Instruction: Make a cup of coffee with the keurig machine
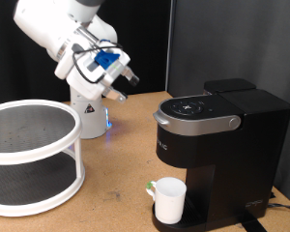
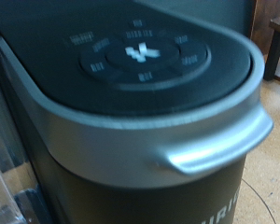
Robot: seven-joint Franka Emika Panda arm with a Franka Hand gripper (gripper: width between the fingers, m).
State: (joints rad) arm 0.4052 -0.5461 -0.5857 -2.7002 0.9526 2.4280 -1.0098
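The black keurig machine (image 1: 217, 145) stands at the exterior view's right, lid down, with a silver-grey lid handle (image 1: 188, 124) and a round button panel (image 1: 194, 105). The white cup (image 1: 169, 200) stands on its drip tray under the spout, with a green patch on its handle. My gripper (image 1: 129, 79) hangs in the air to the exterior view's upper left of the machine, apart from it, with nothing seen between the fingers. The wrist view is filled by the machine's lid, button panel (image 2: 143, 52) and handle (image 2: 210, 154); no fingers show there.
A white two-tier round shelf (image 1: 29, 155) stands on the wooden table at the exterior view's left. The robot base (image 1: 90, 114) is behind it. A black curtain closes the back. A cable runs off at the machine's right.
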